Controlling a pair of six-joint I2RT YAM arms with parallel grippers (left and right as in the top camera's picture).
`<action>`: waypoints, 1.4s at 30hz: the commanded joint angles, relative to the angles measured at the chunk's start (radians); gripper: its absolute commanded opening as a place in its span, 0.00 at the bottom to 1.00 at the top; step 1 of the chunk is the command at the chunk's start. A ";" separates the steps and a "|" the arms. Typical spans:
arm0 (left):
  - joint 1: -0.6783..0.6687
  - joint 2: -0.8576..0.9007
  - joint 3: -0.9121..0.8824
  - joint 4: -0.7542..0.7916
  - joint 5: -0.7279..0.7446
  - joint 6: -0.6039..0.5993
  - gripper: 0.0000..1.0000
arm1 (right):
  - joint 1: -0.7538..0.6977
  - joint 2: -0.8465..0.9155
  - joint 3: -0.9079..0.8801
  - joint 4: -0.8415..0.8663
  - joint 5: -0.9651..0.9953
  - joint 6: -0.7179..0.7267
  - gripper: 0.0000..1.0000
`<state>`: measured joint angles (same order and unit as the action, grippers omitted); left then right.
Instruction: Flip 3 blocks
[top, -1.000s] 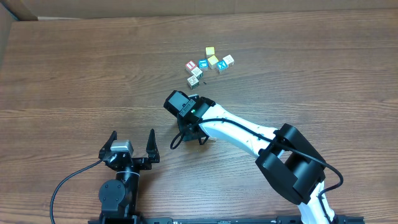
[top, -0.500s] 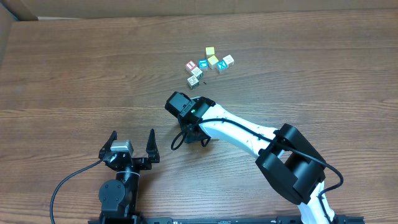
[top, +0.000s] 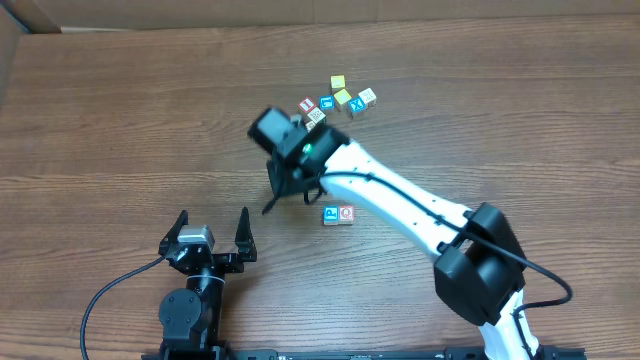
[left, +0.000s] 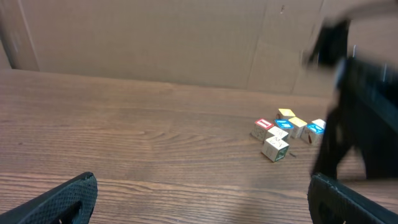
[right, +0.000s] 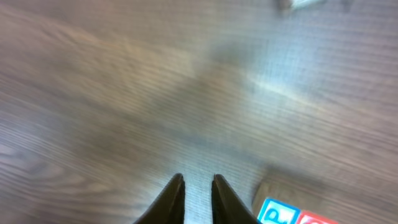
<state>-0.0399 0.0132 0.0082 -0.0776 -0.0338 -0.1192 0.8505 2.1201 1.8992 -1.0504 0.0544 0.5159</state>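
Note:
Two blocks lie side by side on the table: a blue "P" block (top: 331, 214) and, touching its right side, a red-faced block (top: 346, 214). Both show at the bottom right of the right wrist view, the blue "P" block (right: 273, 213) beside the red-faced block (right: 314, 219). My right gripper (top: 268, 207) hovers up and left of the pair, apart from them. Its jaws (right: 198, 186) stand a narrow gap apart with only bare wood between them. A pale block (left: 275, 148) sits at the near edge of the far cluster. My left gripper (top: 213, 216) rests wide open and empty near the front edge.
A cluster of small cubes lies at the back: a red one (top: 307, 104), a blue one (top: 327, 103), two yellow ones (top: 338, 82), a blue "X" one (top: 357, 104) and pale ones (top: 317, 116). The right arm (top: 400, 205) crosses the table's middle. A cardboard wall (left: 186, 37) stands behind.
The right gripper rose and swung up and left off the spot it covered, uncovering the blue "P" and red-faced blocks side by side. Its jaws parted slightly. The left arm stayed still.

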 joint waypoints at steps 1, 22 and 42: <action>-0.006 -0.009 -0.003 0.001 0.008 0.022 1.00 | -0.082 -0.024 0.093 -0.014 -0.014 -0.009 0.25; -0.006 -0.009 -0.003 0.001 0.008 0.022 1.00 | -0.334 -0.016 0.064 0.025 -0.079 -0.079 0.90; -0.006 -0.009 -0.003 0.001 0.008 0.022 1.00 | -0.327 -0.016 0.030 0.077 -0.105 -0.099 0.93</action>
<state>-0.0399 0.0132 0.0082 -0.0780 -0.0338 -0.1192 0.5190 2.1197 1.9350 -0.9817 -0.0261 0.4412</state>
